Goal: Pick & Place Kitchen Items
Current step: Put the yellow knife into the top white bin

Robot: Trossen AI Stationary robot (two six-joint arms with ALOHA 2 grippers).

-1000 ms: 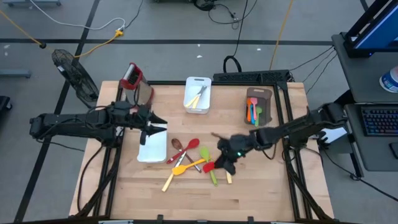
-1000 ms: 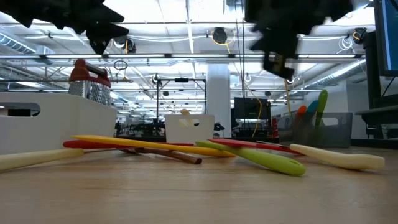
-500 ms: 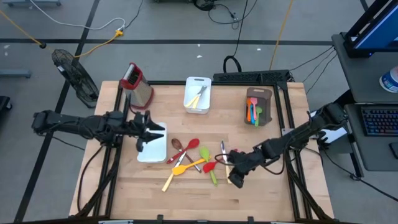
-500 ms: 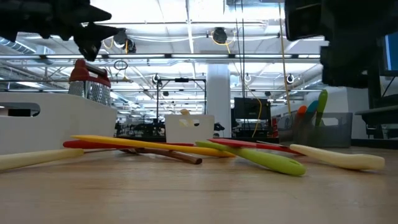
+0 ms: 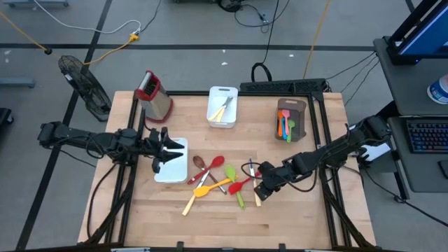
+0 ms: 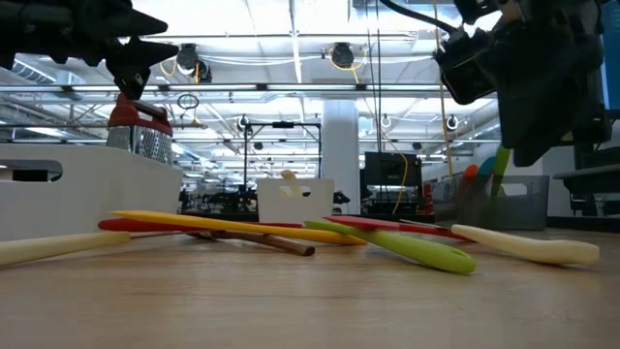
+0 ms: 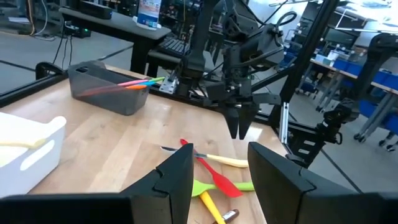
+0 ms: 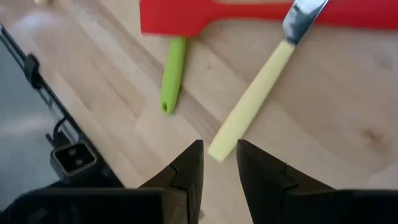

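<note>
Several small spoons and spatulas lie in a loose pile point(image 5: 220, 180) on the wooden table: a red spoon point(image 5: 213, 164), a green spatula point(image 5: 229, 171), a yellow one point(image 5: 201, 192), a red spatula point(image 8: 205, 18), a green handle point(image 8: 173, 74) and a pale yellow-handled utensil point(image 8: 249, 102). My right gripper point(image 5: 260, 190) hovers above the pile's right end, pointing down, with its fingers a little apart just off the free end of the pale yellow handle. It is empty. My left gripper point(image 5: 162, 150) is open and empty above a white tray point(image 5: 175, 168).
A steel grater with a red top point(image 5: 154, 94) stands at the far left. A white tray point(image 5: 222, 105) with utensils sits at the far middle. A brown tray point(image 5: 288, 119) with coloured utensils sits at the far right. Bare wood lies toward the near edge.
My right gripper has come down and gone toward the table's near edge and a little right, then back slightly toward the pile, turning as it went. My left gripper has drifted a little toward the table's near edge. The utensils have kept still.
</note>
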